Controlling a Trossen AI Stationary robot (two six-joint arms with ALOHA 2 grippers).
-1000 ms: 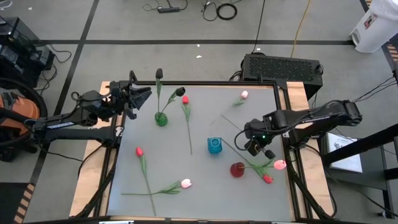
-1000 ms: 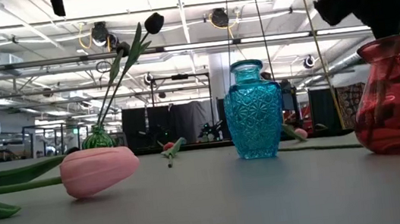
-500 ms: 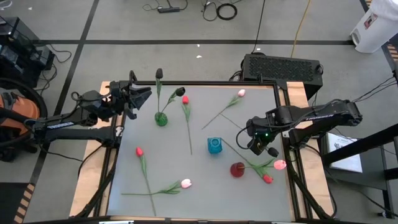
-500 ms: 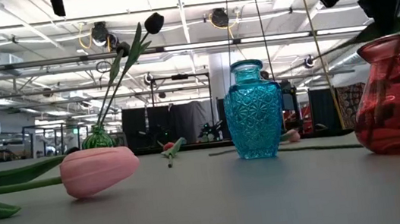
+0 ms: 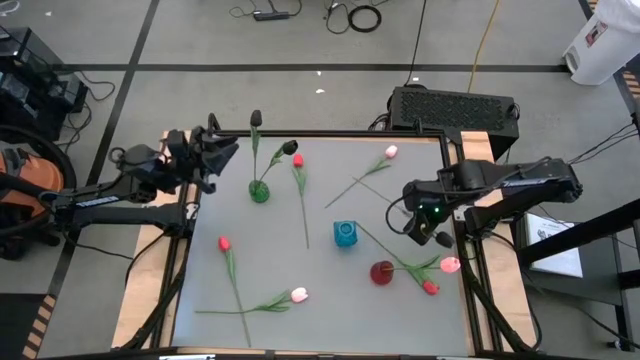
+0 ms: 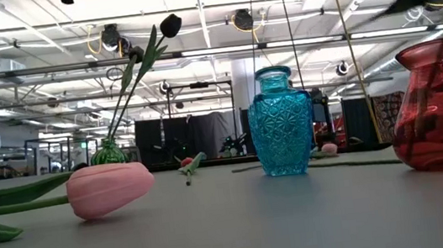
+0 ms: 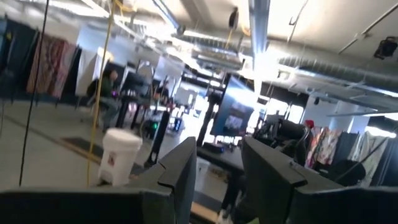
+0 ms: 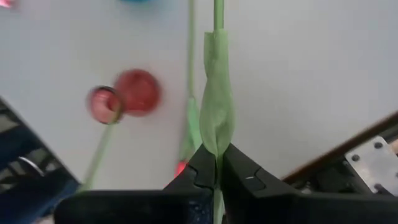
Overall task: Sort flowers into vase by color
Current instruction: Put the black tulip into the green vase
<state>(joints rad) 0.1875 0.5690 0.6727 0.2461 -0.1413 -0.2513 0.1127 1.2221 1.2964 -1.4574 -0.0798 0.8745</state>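
the right gripper (image 5: 418,232) has its fingers clenched on a black tulip's (image 5: 391,152) stem above the bench (image 5: 320,300), near the red vase (image 5: 382,272). the left gripper (image 5: 222,152) waits, fingers released, at the far-left corner.

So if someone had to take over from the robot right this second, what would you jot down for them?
Right gripper: shut on the stem of a black tulip, lifted over the table's right side.
Left gripper: open, empty, waiting at the table's far-left corner.
Done: two near-black tulips stand in the green vase; a pink tulip's stem is in the red vase.
Left: blue vase is empty. Lying on the table: red tulips at and, plus two pink tulips.
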